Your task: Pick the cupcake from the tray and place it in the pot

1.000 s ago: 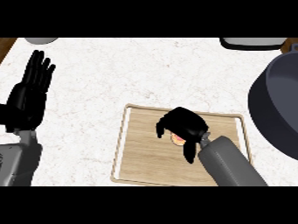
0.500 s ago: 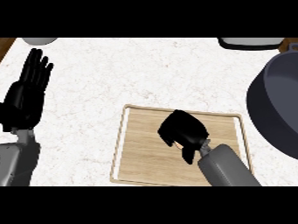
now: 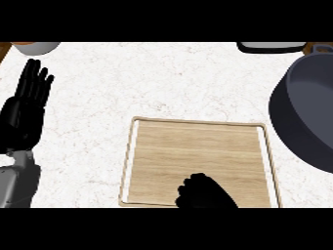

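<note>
The wooden tray (image 3: 197,146) lies on the white counter in the lower middle, and its surface shows bare. My right hand (image 3: 203,192) sits over the tray's near edge at the bottom of the head view. Its fingers are curled into a bunch, and the cupcake is hidden inside them. The large dark grey pot (image 3: 314,112) stands at the right edge, up and to the right of that hand and a little off the tray's right rim. My left hand (image 3: 23,112) rests open at the far left, fingers up.
A white bowl (image 3: 35,47) with an orange rim peeks in at the back left corner. A light grey, flat object (image 3: 270,47) with a dark edge lies at the back right, beside the pot's handle (image 3: 322,48). Wood shows past the counter's left edge.
My right hand closed over the cupcake in the tray's middle, then drew back toward the view's lower edge, leaving the tray bare. The left hand stayed still.
</note>
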`<state>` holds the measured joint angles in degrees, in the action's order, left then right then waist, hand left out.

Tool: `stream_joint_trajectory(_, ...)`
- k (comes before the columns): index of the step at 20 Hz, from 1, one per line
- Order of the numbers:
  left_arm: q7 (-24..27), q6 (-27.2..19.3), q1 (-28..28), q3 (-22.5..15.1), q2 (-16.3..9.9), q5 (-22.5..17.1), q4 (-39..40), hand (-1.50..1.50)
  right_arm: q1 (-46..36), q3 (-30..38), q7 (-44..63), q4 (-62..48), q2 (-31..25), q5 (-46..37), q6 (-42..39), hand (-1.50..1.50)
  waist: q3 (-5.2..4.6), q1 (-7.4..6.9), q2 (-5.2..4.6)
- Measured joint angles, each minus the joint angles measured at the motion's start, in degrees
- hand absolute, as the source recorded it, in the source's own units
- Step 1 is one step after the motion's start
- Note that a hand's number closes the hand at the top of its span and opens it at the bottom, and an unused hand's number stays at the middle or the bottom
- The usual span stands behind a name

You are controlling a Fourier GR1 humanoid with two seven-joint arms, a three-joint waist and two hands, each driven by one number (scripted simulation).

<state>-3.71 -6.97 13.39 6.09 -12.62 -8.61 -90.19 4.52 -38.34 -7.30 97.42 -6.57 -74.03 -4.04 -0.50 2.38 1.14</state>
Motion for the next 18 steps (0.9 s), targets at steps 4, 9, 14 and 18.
stream_joint_trajectory(4, 0.41, 0.35, -0.35, 0.58, -0.22, -0.3, 0.45, 0.0, 11.11, -3.84, 5.45, 13.04, -2.31, -3.34, 3.76, 1.5, 0.28, 0.31, -0.24)
stream_joint_trajectory(9, 0.04, 0.65, -0.59, 0.3, -0.19, -0.33, -0.36, 0.0, 19.64, -2.19, 10.88, 27.39, -4.97, -5.95, 8.89, 1.5, 0.43, -0.12, -0.49)
stream_joint_trajectory(14, 0.2, 0.37, 0.66, 0.19, 0.02, 0.17, 0.55, 0.0, 24.51, 4.77, 12.92, 39.78, -7.5, -3.34, 12.65, 1.5, 0.49, -0.51, -0.78)
stream_joint_trajectory(18, 0.18, 0.11, 1.65, -0.32, 0.61, 0.55, 0.93, 0.0, 23.8, 13.94, 13.29, 40.72, -8.19, -2.08, 14.77, 1.5, 0.55, -1.19, -1.03)
